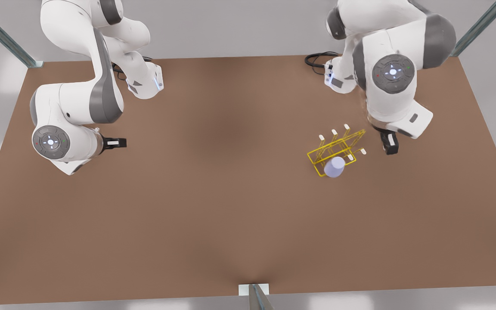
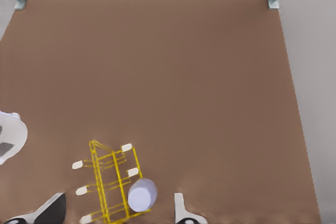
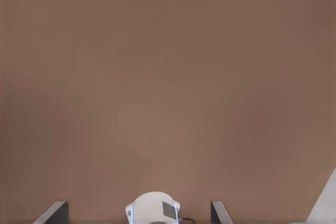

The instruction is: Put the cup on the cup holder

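Note:
The yellow wire cup holder stands on the brown table at the front view's right, its white-tipped pegs slanting up. The lavender-blue cup rests on the rack's end nearest the front edge; in the left wrist view the cup sits against the cup holder. My left gripper hangs just to the right of the rack, open and apart from the cup, and its fingers stand wide with nothing between them. At the front view's left, my right gripper waits open over bare table, fingers spread.
Both arm bases stand at the table's back edge, with a black cable by the right one. Metal frame posts rise at the table's edges. Bare tabletop stretches between the arms.

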Robot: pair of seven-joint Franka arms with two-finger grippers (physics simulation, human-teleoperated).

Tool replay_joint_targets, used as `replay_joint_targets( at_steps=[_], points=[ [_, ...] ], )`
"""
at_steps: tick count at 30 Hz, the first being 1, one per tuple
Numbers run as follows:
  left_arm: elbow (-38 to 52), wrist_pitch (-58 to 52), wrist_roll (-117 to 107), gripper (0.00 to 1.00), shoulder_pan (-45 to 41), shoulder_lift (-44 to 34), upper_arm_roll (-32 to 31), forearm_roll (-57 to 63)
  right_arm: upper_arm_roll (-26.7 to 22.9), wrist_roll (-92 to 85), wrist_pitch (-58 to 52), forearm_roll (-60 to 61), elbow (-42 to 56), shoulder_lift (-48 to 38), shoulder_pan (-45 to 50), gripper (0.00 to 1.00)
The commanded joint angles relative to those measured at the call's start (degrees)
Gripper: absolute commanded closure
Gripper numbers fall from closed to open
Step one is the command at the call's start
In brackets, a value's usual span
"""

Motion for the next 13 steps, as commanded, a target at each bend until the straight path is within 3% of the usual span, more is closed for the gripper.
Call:
replay_joint_targets(
  at_steps=[1,2,3,4,6,8,10,13],
  points=[
    [-1.53,0.04,77.36,0.0,26.85,-7.08,-40.05,8.78,-0.03,-0.15,0.02,-0.03,0.02,-0.07,0.05,0.0],
    [-15.41,11.47,78.32,0.0,36.39,-15.43,-53.14,13.04,-0.03,-0.15,0.02,-0.03,0.02,-0.07,0.05,0.0],
    [-20.1,13.61,82.8,0.0,36.66,-17.74,-53.24,12.95,-0.03,-0.06,0.02,-0.03,0.02,-0.07,0.05,0.0],
    [-15.7,6.84,86.85,0.0,37.98,-15.1,-52.89,12.34,-0.03,-0.06,0.02,-0.03,0.02,-0.07,0.05,0.0],
    [-15.7,4.63,86.59,0.0,37.98,-15.1,-52.89,11.55,-0.03,-0.15,0.02,-0.03,0.02,-0.07,0.05,0.0],
    [-3.39,-0.03,75.95,0.0,37.89,-8.07,-55.79,7.77,-0.03,-0.15,0.02,-0.03,0.02,-0.07,0.05,0.0],
    [-20.1,10.53,76.57,0.0,36.31,-17.47,-55.35,7.68,-0.03,-0.24,0.02,-0.03,0.11,-0.07,-0.04,0.0],
    [-17.46,6.49,76.48,0.0,36.49,-14.22,-55.52,7.68,-0.03,-0.15,0.02,-0.03,0.11,-0.07,-0.04,0.0]
  ],
)
